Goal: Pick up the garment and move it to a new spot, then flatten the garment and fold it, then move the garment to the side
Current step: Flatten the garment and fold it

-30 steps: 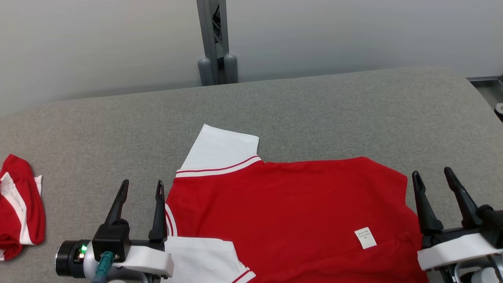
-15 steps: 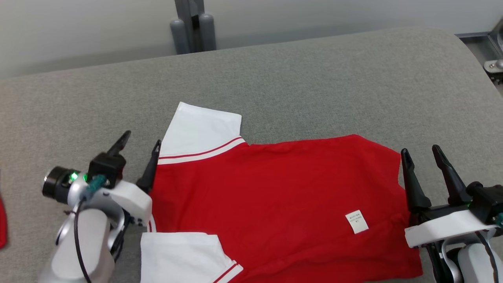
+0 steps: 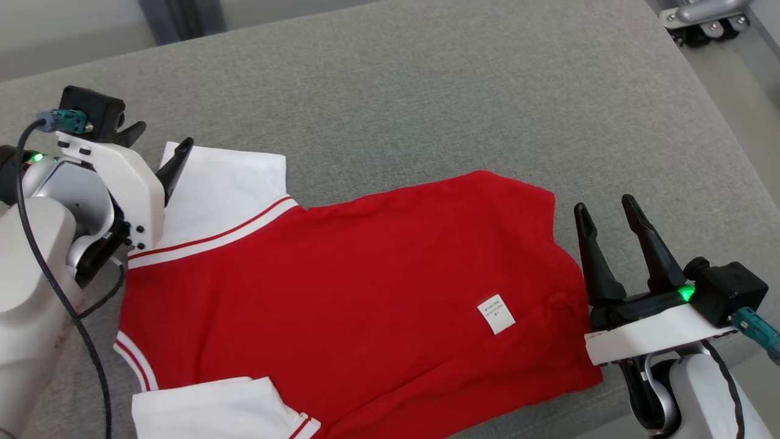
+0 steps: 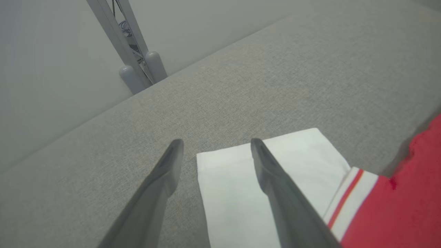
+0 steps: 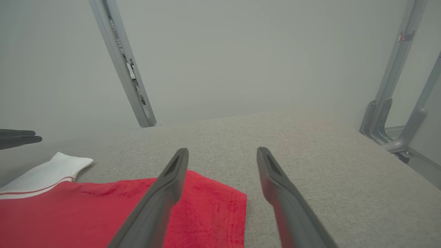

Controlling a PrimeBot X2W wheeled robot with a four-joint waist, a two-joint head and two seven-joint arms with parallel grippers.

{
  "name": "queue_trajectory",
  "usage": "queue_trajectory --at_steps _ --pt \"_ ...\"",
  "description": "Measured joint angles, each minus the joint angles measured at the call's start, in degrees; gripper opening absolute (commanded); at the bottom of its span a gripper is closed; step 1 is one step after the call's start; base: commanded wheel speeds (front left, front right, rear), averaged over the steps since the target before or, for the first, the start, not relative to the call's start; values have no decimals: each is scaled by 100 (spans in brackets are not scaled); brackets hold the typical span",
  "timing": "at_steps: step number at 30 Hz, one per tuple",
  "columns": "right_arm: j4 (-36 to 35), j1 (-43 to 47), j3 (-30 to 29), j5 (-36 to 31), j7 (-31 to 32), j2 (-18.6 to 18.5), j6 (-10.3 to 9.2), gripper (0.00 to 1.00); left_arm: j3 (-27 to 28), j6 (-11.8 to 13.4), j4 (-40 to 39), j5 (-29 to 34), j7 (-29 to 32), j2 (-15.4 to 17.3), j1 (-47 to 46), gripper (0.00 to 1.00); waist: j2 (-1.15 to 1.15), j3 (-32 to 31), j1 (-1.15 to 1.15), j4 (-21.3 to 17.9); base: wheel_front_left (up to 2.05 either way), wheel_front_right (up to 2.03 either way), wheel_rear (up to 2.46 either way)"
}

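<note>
The garment (image 3: 341, 292) is a red shirt with white sleeves, lying flat on the grey table (image 3: 426, 91) with a small white label (image 3: 496, 314) showing. My left gripper (image 3: 164, 134) is open over the outer corner of the far white sleeve (image 3: 225, 189). In the left wrist view that gripper (image 4: 216, 142) straddles the sleeve's (image 4: 227, 193) edge, nothing between its fingers. My right gripper (image 3: 603, 203) stands open just right of the shirt's hem. Seen from the right wrist, the gripper (image 5: 222, 151) hovers above the red hem corner (image 5: 213, 206).
A grey metal frame post (image 4: 134, 65) stands behind the table's far edge. A wheeled metal base (image 3: 701, 18) sits on the floor past the table's right edge. The second white sleeve (image 3: 207, 408) lies at the near left.
The head camera has swung down and right, so the whole picture shifted. My left arm has lowered and reached forward to the far white sleeve. The right gripper stays by the hem.
</note>
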Motion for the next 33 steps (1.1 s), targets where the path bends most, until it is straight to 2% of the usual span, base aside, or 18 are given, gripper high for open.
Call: queue_trajectory --at_steps 4,12,18,25,26,27,28,29,33 --pt "-29 -8 77 47 0 51 0 100 -558 0 65 -394 412 345 -294 100 0 170 0 -230 0 0 0" --pt "-68 -28 122 66 0 105 0 100 -1202 -1 397 -736 683 641 -725 100 0 359 0 -421 0 0 0" --pt "-78 -132 157 108 0 131 0 100 -1502 -1 647 -905 814 658 -986 100 0 503 0 -475 0 0 0" --pt "-51 -179 162 123 0 152 0 100 -1835 -1 563 -1232 953 708 -1161 100 0 606 0 -465 0 0 0" --pt "-43 -184 159 123 0 153 0 100 -1887 0 535 -1299 977 716 -1180 96 0 613 0 -457 0 0 0" --pt "-35 -199 155 123 0 155 0 100 -1942 0 501 -1349 995 723 -1187 62 0 618 0 -450 0 0 0" --pt "-33 -215 152 123 0 156 0 100 -2017 1 450 -1395 1029 735 -1198 20 0 620 0 -443 0 0 0" --pt "-26 -229 149 123 0 158 0 100 -2084 0 411 -1446 1036 755 -1220 0 0 623 0 -435 0 0 0" --pt "15 -239 141 123 0 159 0 100 -2324 -7 299 -1711 1011 822 -1281 0 0 633 0 -402 0 0 0"
